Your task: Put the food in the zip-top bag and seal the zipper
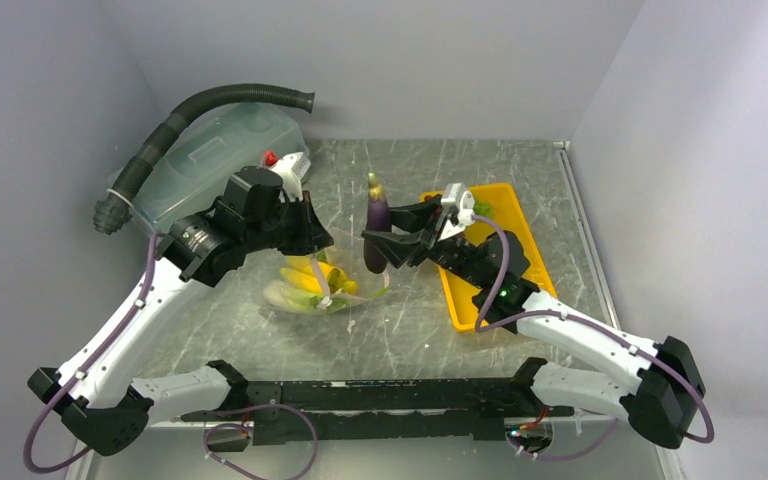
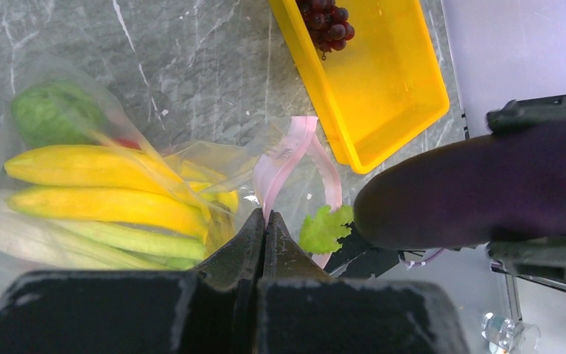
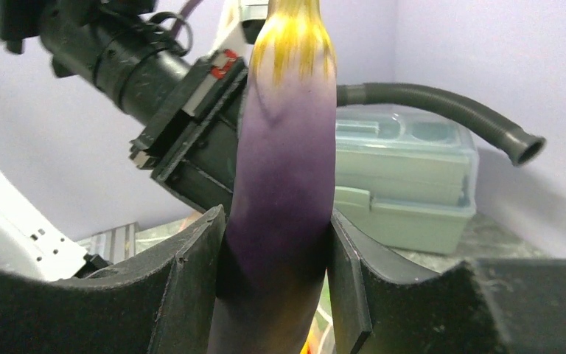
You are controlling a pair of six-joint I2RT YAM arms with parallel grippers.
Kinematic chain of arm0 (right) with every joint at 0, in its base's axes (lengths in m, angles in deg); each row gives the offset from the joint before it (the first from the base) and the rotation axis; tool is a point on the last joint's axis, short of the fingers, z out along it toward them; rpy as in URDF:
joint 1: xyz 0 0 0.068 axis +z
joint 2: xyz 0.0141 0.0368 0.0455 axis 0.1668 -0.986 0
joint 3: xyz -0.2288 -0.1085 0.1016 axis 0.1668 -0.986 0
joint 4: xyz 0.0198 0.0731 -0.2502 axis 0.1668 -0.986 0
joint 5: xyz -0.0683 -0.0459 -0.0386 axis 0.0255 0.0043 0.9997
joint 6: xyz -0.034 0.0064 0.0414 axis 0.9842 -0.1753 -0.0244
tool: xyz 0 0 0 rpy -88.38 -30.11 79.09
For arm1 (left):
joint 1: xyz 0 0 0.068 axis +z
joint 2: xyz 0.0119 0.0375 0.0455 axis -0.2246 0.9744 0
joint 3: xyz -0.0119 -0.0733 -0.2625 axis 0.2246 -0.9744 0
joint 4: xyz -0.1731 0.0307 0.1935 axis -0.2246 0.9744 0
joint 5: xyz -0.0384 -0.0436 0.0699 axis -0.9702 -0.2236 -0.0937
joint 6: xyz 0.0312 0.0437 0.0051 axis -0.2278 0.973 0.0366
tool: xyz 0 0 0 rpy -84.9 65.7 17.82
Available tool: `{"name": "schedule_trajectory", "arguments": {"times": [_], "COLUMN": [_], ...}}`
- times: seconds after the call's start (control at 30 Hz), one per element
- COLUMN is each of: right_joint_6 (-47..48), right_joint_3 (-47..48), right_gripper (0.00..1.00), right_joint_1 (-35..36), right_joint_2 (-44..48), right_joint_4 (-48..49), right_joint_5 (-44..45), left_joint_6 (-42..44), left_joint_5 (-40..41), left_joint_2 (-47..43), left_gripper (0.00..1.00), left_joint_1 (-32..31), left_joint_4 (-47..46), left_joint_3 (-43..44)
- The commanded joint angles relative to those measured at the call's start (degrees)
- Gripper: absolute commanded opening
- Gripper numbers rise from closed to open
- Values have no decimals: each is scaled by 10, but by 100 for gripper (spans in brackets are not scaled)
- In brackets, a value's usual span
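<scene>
- The zip-top bag lies near the middle of the tabletop, a little toward the left edge. It is a clear, floppy film that wrinkles over what it holds.
- The zipper is a thin, pale pink strip. It is unsealed and bows into a loop that leaves the mouth gaping toward the right edge.
- The left end effector is closed on that strip, its dark fingers pressed together with the pink band pinched between them, propping the mouth up.
- Inside the bag are smooth yellow bananas, ribbed pale green celery and a round green vegetable. A sliver of red shows between them, probably the pepper.
- Crinkled leafy greens show at the mouth; whether they are inside the bag I cannot tell.
- The right end effector grips the eggplant around its glossy purple body, the yellowish stem end pointing toward the far edge and the blunt end just beside the mouth.
- The step in hand looks like loading the eggplant. The next move calls for sliding its blunt end through the pink loop without dragging the film, while the mouth is held wide.
- Dark, beaded grapes sit in the rigid yellow tray along the right edge, so I judge loading unfinished and sealing to come later.
- A translucent lidded tub stands in the far left corner, with a corrugated dark hose arching over it.
</scene>
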Motion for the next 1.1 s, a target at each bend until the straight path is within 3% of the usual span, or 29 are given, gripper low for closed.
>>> {"name": "schedule_trajectory", "arguments": {"times": [0.0, 0.53, 0.87, 1.07], "right_joint_6": [40, 105, 147, 171], "right_joint_3": [-9, -5, -27, -39], "right_gripper": [0, 12, 46, 57], "right_joint_1": [12, 24, 25, 24], "right_joint_2": [-22, -133, -140, -126], "right_joint_4": [148, 239, 235, 216], "right_joint_5": [-82, -120, -124, -116], "left_joint_6": [2, 11, 13, 11], "left_joint_5": [-30, -62, -78, -84], "left_joint_2": [0, 3, 3, 3], "left_gripper": [0, 0, 0, 0], "left_joint_1": [2, 2, 2, 2], "left_joint_4": [-19, -17, -18, -17], "left_joint_3": [33, 37, 40, 40]}}
